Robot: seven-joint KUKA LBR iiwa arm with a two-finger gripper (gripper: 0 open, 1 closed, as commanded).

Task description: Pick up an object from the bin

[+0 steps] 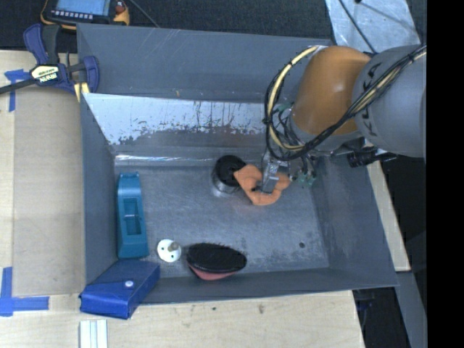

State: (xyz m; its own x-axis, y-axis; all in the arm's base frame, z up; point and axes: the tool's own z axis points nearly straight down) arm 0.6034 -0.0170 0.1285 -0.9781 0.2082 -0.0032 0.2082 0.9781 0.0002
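My gripper (274,180) sits on the right end of the crumpled soft orange lump (251,183) stretching leftward mid-frame; I cannot tell its grip.

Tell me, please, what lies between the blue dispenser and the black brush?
A small white knob lies between dispenser and brush, in the camera view.

In the bin (330,223), a tape dispenser (130,216) lies left, a knob (168,249) and brush (215,259) in front, a can (227,172) mid-back touching a lump (255,193) on its right
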